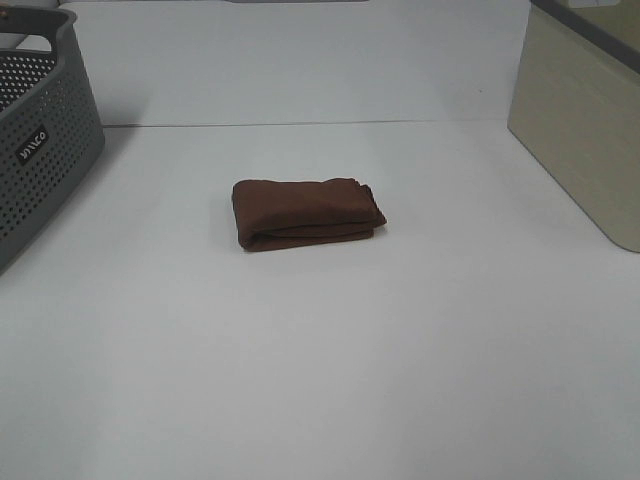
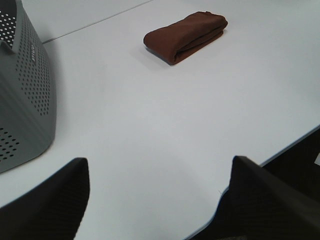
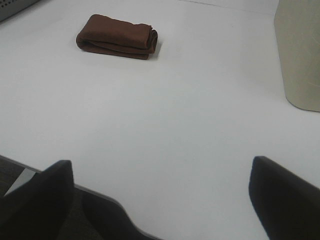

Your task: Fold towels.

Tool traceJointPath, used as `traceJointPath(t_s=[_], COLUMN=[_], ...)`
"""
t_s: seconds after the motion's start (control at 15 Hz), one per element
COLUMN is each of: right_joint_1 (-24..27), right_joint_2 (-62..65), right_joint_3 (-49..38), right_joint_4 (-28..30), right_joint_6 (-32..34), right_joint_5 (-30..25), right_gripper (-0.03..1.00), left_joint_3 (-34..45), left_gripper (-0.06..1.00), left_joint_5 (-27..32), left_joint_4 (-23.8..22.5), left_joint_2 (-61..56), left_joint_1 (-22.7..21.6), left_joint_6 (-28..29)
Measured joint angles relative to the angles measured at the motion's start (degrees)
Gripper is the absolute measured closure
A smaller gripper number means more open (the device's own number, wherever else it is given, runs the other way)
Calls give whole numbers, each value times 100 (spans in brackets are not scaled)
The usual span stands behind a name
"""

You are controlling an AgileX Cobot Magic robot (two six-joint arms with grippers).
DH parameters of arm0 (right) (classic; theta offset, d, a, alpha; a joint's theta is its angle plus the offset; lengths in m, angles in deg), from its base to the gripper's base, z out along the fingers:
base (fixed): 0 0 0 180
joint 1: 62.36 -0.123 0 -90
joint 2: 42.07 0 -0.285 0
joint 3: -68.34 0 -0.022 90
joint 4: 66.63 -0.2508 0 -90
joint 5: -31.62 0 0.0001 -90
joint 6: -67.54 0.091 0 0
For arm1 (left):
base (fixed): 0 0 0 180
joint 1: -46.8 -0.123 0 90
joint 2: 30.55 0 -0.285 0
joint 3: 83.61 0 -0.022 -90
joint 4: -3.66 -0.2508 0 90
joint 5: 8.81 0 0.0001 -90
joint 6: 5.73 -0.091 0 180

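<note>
Towel [image 1: 306, 212] folded mid-table — well apart from both wide-spread grippers [image 2: 157, 200] [image 3: 160, 195]

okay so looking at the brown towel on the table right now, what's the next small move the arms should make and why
Probably none on the cloth: keep both arms parked. The towel already lies as a compact folded bundle on the white table, between the grey basket and the beige bin. The left gripper and right gripper are open, empty and well back from it.

High view from above the bench's near edge, facing its far edge. Wrist views low over the near corners, angled inward; folded towel [image 1: 307, 213] shared by all.
</note>
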Motion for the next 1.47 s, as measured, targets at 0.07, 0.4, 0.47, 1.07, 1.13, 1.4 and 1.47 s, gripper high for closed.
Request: traceJointPath(t_s=[0.07, 0.4, 0.47, 1.07, 1.13, 1.4, 1.47], right_joint_1=[0, 115, 327, 1346, 1346, 1346, 1346], right_joint_2=[0, 0, 6, 52, 52, 52, 52], right_joint_3=[0, 0, 0, -17, -17, -17, -17], right_joint_4=[0, -17, -17, -23, -23, -23, -23], right_joint_6=[0, 0, 0, 0, 0, 0, 0], right_joint_5=[0, 0, 0, 0, 0, 0, 0], right_gripper=[8, 8, 8, 8, 8, 8, 8], left_joint_3=[0, 0, 0, 0, 0, 0, 0], left_gripper=[21, 21, 21, 21, 21, 21, 21], left_joint_5=[0, 0, 0, 0, 0, 0, 0], left_joint_4=[0, 11, 11, 11, 11, 11, 11], left_joint_2=[0, -34, -40, -40, -40, -40, -40], left_joint_1=[0, -223, -453, -1845, -1845, -1845, -1845], left_joint_6=[0, -6, -6, -17, -17, -17, -17])
